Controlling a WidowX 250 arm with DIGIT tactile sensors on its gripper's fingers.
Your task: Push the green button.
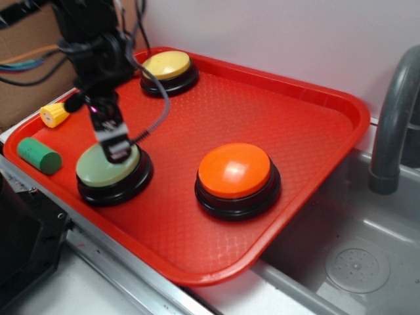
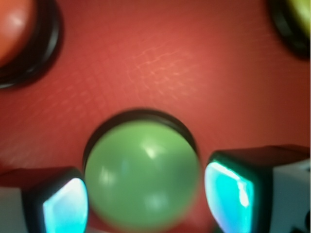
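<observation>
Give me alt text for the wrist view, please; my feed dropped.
The green button fills the lower centre, blurred, sitting between the gripper and its two spread jaws, on the red tray. The orange button shows top left, the yellow button top right.

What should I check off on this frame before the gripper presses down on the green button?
1. Right target: the gripper is over the green button, not the orange button or the yellow button. Ok.
2. Centring: in the wrist view the green dome sits between the two fingertips. Ok.
3. Jaw state: fingers stand apart, either side of the dome, so closed tips would not meet it. Not ok.
4. Contact: whether the tips already touch the dome. Cannot tell.
5. Button seated flat on the red tray. Ok.
</observation>
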